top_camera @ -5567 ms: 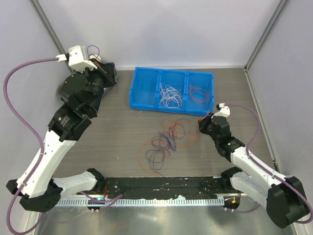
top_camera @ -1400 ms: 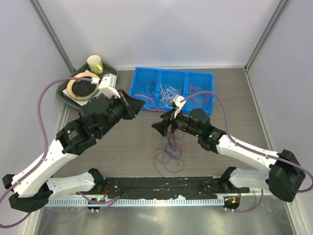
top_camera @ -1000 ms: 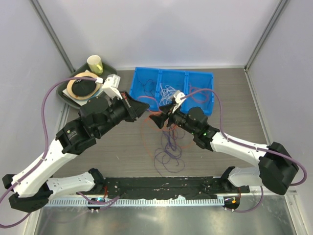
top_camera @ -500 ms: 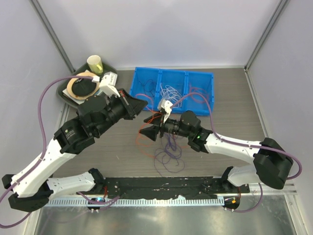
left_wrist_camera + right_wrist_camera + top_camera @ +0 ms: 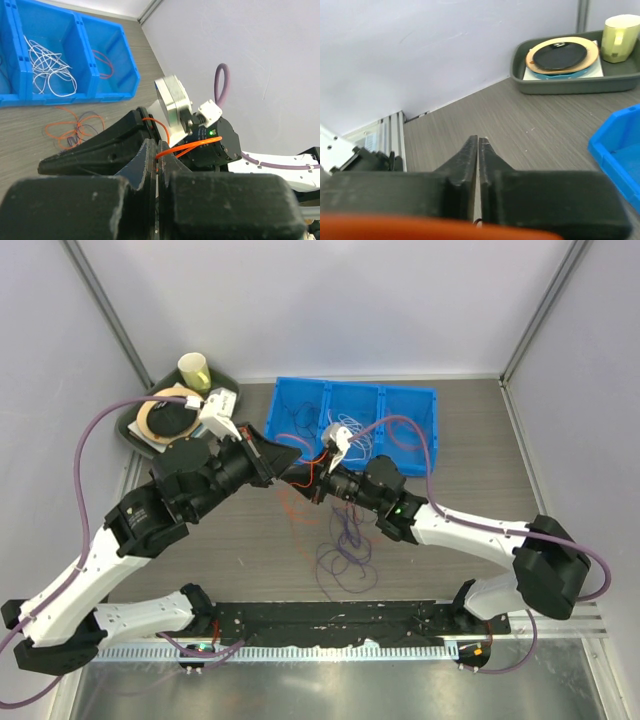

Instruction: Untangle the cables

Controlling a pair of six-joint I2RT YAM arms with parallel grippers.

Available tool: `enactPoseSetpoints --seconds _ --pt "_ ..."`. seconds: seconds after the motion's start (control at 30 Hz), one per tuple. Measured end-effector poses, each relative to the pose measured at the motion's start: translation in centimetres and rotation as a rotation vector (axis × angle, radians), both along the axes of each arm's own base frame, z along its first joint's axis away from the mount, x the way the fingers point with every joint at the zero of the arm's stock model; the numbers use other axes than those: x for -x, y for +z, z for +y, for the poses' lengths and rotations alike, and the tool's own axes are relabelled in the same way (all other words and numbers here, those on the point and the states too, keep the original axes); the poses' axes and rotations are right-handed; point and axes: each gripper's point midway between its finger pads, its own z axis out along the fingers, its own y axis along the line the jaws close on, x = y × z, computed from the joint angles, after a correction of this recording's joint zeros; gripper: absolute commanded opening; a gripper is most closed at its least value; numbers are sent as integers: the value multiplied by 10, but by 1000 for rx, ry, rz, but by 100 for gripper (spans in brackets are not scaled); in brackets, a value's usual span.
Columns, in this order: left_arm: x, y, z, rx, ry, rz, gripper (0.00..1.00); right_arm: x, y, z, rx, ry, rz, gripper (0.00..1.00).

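My left gripper (image 5: 290, 468) is well above the right gripper (image 5: 308, 486), over the table's middle. In the left wrist view the left gripper (image 5: 157, 145) is shut on an orange cable (image 5: 192, 145) that runs off toward the right arm's wrist. The right gripper (image 5: 478, 139) has its jaws together with only a thin slit. No cable shows between its tips, and an orange blur crosses close under the camera. Purple cables (image 5: 345, 550) and orange loops (image 5: 292, 508) lie tangled on the table below. White cables (image 5: 350, 430) lie in the blue bin's (image 5: 355, 384) middle compartment.
A grey tray (image 5: 132, 430) with stacked plates and a yellow cup (image 5: 195, 370) stands at the back left, also seen as the tray (image 5: 570, 86) from the right wrist. Grey walls enclose the table. The blue bin's right compartment holds an orange cable (image 5: 102, 62).
The right gripper has moved up and left to below the left gripper's tips and its jaws have stayed nearly shut. The left gripper stayed shut on the orange cable.
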Motion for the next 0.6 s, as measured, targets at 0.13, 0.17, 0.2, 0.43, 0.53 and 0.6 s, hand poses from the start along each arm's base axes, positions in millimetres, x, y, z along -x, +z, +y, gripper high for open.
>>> enactPoseSetpoints --seconds 0.13,0.17,0.2,0.43,0.53,0.6 --pt "0 0 1 -1 2 0 9 -13 1 -1 -10 -70 39 1" --pt "-1 -1 3 -4 16 1 12 -16 0 -3 -6 -86 51 1" --pt "-3 -1 6 -8 32 1 17 -16 -2 -4 -1 -94 62 1" --pt "-19 -15 38 -42 216 12 22 -23 15 -23 39 -203 160 1" --pt "-25 -23 42 -70 262 20 49 -32 51 -34 30 -278 169 1" --pt "-30 -30 41 -100 277 28 80 -40 79 -45 17 -335 170 1"
